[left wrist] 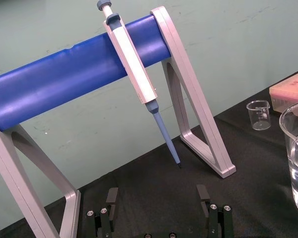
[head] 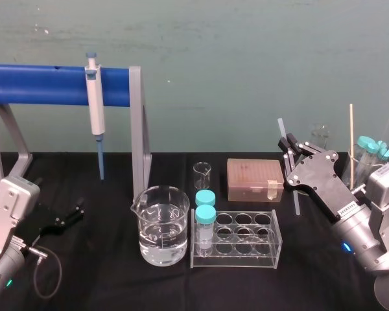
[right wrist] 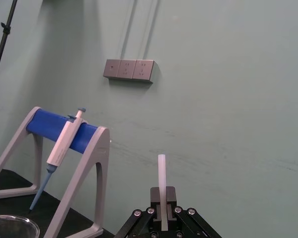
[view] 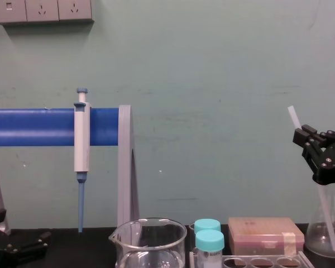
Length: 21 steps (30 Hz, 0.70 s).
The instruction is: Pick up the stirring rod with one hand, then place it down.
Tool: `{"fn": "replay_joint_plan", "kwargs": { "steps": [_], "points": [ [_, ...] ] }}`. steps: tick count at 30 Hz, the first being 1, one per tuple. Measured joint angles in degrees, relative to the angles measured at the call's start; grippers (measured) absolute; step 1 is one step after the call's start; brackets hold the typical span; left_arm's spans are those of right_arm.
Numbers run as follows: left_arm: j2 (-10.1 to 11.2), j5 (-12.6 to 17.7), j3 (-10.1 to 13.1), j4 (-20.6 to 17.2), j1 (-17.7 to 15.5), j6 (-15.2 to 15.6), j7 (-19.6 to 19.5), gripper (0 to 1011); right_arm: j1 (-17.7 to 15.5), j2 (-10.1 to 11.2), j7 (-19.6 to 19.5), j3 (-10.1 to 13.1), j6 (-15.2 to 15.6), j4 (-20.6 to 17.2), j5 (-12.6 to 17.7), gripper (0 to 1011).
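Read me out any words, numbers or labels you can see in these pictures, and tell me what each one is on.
No text is readable.
The white sticker behind the right gripper, which holds the stirring rod up at the right: print too small.
The small beaker: marks too blurred.
The front capped tube: label too small.
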Motion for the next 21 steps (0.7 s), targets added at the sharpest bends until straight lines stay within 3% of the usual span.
{"fn": "replay_joint_plan", "kwargs": {
  "steps": [21],
  "points": [
    [0.0, 0.0, 0.0, 0.0, 0.0, 0.0, 0.0, 1000, 0.0, 0.0, 0.0, 0.0, 0.0, 0.0, 0.0, 60]
  ]
}}
